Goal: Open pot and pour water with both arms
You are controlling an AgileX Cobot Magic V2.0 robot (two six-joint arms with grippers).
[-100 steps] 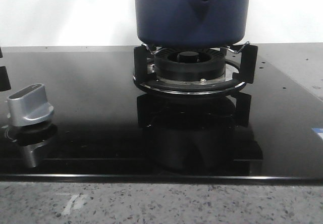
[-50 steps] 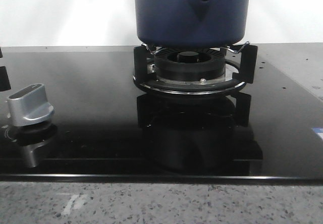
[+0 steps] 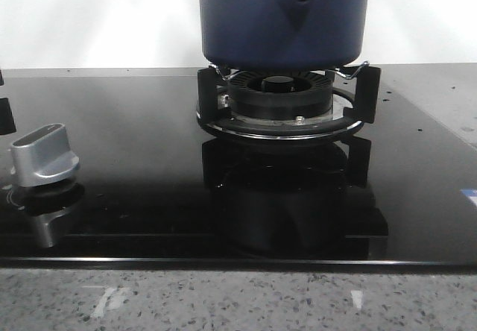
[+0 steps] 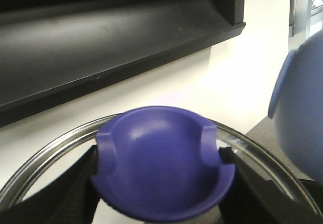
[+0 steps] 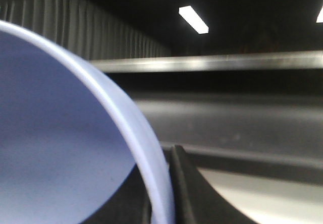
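The dark navy-blue round matte pot sits on the black burner grate. The left jaws are closed on the purple-blue knob of the steel-rimmed lid. The right jaws' state I cannot tell; a pale-blue rim lies just beside them

one pot, one burner, one knob

The front view sits low, facing the burner close; the left wrist view presses tight against the pot's lid, the right against a pale-blue container, which shows in both
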